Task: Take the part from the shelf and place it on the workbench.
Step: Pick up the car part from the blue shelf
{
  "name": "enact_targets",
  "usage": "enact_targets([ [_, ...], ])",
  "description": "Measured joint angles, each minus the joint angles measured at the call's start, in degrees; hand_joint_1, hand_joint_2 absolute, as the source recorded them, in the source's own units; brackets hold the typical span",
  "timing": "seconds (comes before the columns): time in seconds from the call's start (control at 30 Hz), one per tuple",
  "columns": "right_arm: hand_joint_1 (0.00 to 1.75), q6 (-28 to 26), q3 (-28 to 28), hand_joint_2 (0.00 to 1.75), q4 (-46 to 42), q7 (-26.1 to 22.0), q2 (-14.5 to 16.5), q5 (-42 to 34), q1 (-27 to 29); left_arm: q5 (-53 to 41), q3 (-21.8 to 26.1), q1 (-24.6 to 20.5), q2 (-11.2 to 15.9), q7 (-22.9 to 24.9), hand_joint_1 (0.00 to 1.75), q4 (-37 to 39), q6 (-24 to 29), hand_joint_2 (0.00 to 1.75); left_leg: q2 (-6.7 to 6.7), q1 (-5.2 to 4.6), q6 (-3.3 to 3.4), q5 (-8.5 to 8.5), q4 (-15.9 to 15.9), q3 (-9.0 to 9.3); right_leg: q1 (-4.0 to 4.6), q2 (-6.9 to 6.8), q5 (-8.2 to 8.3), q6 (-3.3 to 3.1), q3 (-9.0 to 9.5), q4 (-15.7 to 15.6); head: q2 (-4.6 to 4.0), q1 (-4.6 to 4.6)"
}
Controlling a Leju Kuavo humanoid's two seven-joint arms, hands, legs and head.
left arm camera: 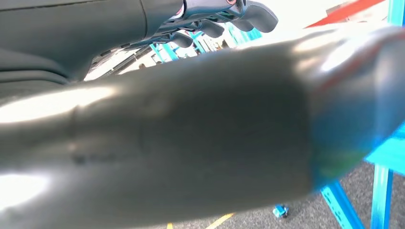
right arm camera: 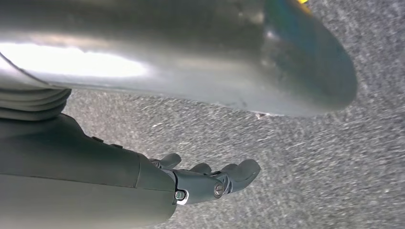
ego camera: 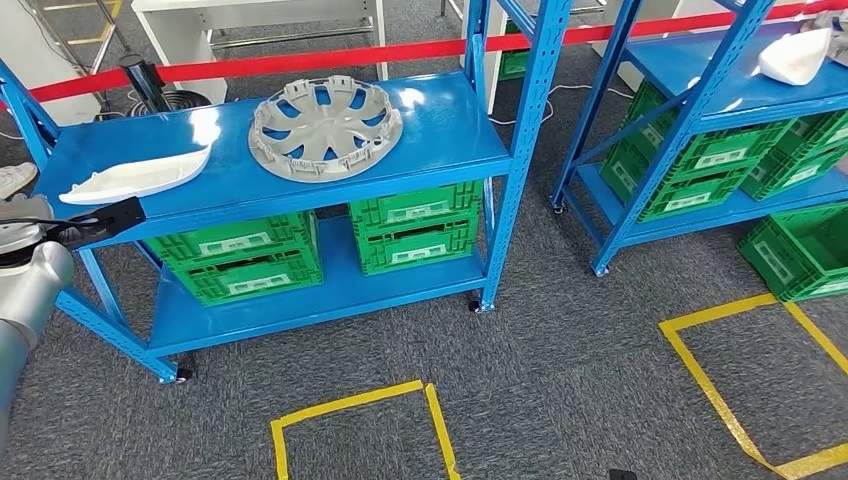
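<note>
A long white moulded part [ego camera: 132,178] lies on the top board of the blue shelf [ego camera: 455,150], near its left end. A round grey wheel cover [ego camera: 325,128] lies to its right on the same board. My left arm [ego camera: 28,275] comes in at the lower left, just in front of the shelf's left corner and below the white part. In the left wrist view my left hand [left arm camera: 224,13] has its fingers stretched out and apart, holding nothing. My right hand [right arm camera: 210,180] hangs over grey carpet with its fingers loosely extended and nothing in them.
Green crates [ego camera: 415,228] fill the shelf's lower board. A second blue shelf [ego camera: 700,110] at the right carries another white part [ego camera: 795,55] and more green crates. Red barrier tape [ego camera: 300,62] runs behind. Yellow tape squares [ego camera: 355,425] mark the carpet.
</note>
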Motion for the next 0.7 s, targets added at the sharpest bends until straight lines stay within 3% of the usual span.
enact_targets([
  [0.03, 0.00, 0.0, 0.0, 0.00, 0.0, 0.0, 0.0, 0.0, 0.0, 0.0, 0.1, 0.0, 0.0, 0.0, 0.00, 0.0, 0.0, 0.00, -0.06, -0.06, -0.27, -0.24, 0.0, 0.12, 0.14, 0.01, 0.32, -0.27, 0.75, -1.6, 0.00, -0.03],
  [0.13, 0.00, 0.0, 0.0, 0.00, 0.0, 0.0, 0.0, 0.1, -0.1, 0.0, 0.2, 0.0, 0.0, -0.1, 0.00, 0.0, 0.0, 0.00, -0.13, 0.05, -1.23, -0.63, -0.3, 0.39, 0.16, -0.03, -0.14, -0.90, 1.39, -2.5, 0.00, -0.01],
  [0.2, 0.00, 0.0, 0.0, 0.00, 0.0, 0.0, 0.0, 0.1, -0.1, 0.0, 0.3, -0.1, 0.1, -0.1, 0.00, -0.1, 0.0, 0.00, 0.07, 0.14, -1.95, -1.61, 1.6, -0.33, -0.17, -0.09, -0.19, -1.40, 2.22, -3.2, 0.01, -0.17],
  [0.3, 0.00, 0.0, 0.0, 0.00, 0.0, 0.0, 0.0, 0.1, -0.1, 0.0, 0.5, -0.2, 0.2, -0.2, 0.00, 0.0, 0.1, 0.00, 0.32, 0.50, -2.69, -5.14, 11.2, -5.69, -0.36, -0.17, -0.79, -1.85, 3.23, -3.5, 0.01, -0.40],
  [0.33, 0.00, 0.0, 0.0, 0.00, 0.0, 0.0, 0.0, 0.1, -0.1, 0.0, 0.5, 0.0, 0.2, -0.2, 0.00, 0.1, 0.1, 0.00, 0.35, 0.62, -2.83, -5.40, 13.7, -7.43, -0.37, -0.20, -1.14, -1.86, 3.61, -3.5, 0.00, -0.41],
  [0.37, 0.00, 0.0, 0.0, 0.00, 0.0, 0.0, 0.0, 0.1, -0.1, 0.0, 0.6, 0.3, 0.2, -0.2, 0.00, 0.2, 0.1, 0.00, 0.40, 0.72, -2.91, -4.58, 14.4, -8.34, -0.38, -0.24, -1.52, -1.80, 4.08, -3.5, 0.00, -0.41],
  [0.4, 0.00, 0.0, 0.0, 0.00, 0.0, 0.0, 0.0, 0.1, 0.0, 0.0, 0.6, 0.5, 0.2, -0.2, 0.00, 0.2, 0.2, 0.00, 0.51, 0.80, -2.94, -2.68, 13.0, -8.21, -0.40, -0.30, -1.95, -1.71, 4.64, -3.4, 0.00, -0.41],
  [0.47, 0.00, 0.0, 0.0, 0.00, 0.0, -0.1, 0.0, 0.2, 0.0, -0.1, 0.6, 0.5, 0.2, -0.2, 0.00, 0.3, 0.3, 0.00, 1.23, 0.79, -2.84, 2.02, 6.0, -5.62, -0.35, -0.47, -2.91, -1.34, 5.77, -3.3, 0.00, -0.40],
  [0.5, 0.00, 0.0, 0.0, 0.00, 0.0, -0.1, 0.0, 0.2, 0.0, -0.2, 0.6, 0.4, 0.2, -0.2, 0.00, 0.3, 0.4, 0.00, 1.64, 0.63, -2.57, 3.26, 2.7, -4.21, -0.25, -0.57, -3.37, -1.05, 6.13, -3.2, 0.00, -0.44],
  [0.57, 0.00, 0.0, 0.0, 0.00, 0.0, -0.1, 0.0, 0.2, 0.0, -0.4, 0.6, 0.4, 0.1, -0.2, 0.00, 0.3, 0.6, 0.00, 2.02, 0.31, -1.77, 3.32, -0.1, -2.87, -0.04, -0.87, -3.94, -0.47, 6.38, -3.2, 0.00, -0.40],
  [0.63, 0.00, 0.0, 0.0, 0.00, 0.0, -0.1, 0.0, 0.2, 0.0, -0.5, 0.6, 0.5, 0.0, -0.2, 0.00, 0.2, 0.8, 0.00, 1.48, 0.33, -0.91, 2.89, -0.3, -2.74, 0.00, -1.29, -4.36, 0.09, 6.47, -3.2, 0.00, -0.33],
  [0.7, 0.00, -0.1, 0.0, 0.00, 0.0, -0.1, 0.1, 0.3, -0.1, -0.5, 0.7, 0.5, 0.0, -0.2, 0.00, 0.1, 0.9, 0.00, 0.99, 0.51, -0.19, 2.59, -0.5, -2.39, -0.10, -1.11, -5.60, 0.78, 5.65, -1.1, 0.00, -0.23],
])
